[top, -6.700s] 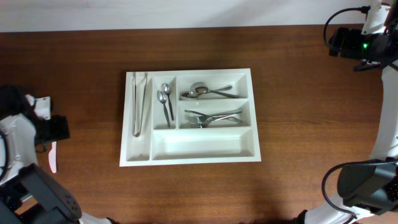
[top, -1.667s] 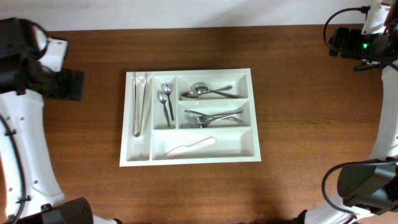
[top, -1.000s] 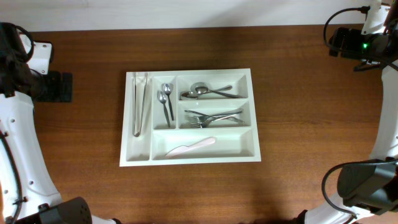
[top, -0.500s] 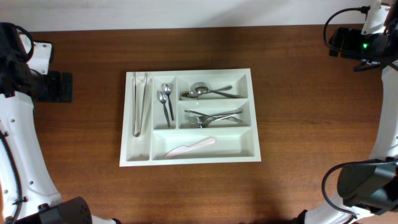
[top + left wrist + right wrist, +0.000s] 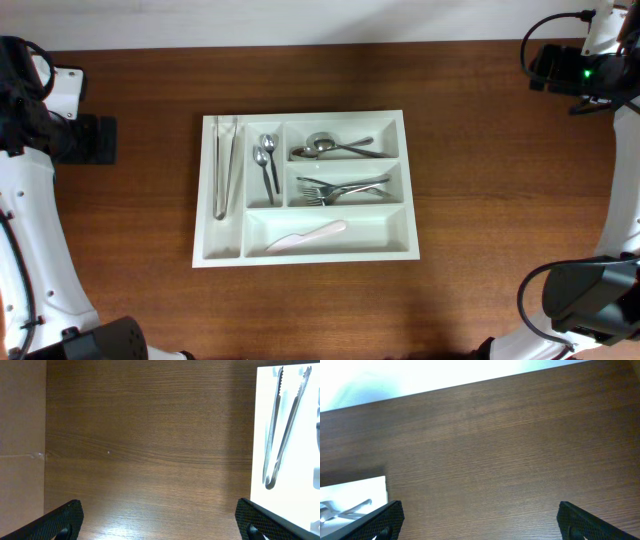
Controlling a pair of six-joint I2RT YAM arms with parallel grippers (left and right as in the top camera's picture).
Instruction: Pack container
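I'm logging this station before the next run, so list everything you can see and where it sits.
table: one, brown wood, under everything
container: one, white, mid-table
tongs: one, metal, leftmost narrow compartment
small spoons: two, metal, second narrow compartment
larger spoons: apparently two, metal, top wide compartment in the overhead view
forks: several, count unclear, metal, middle wide compartment
knife: one, white, bottom wide compartment
left pincer: one, black, open, over bare table left of the container
right pincer: one, black, open, over the table's far right corner
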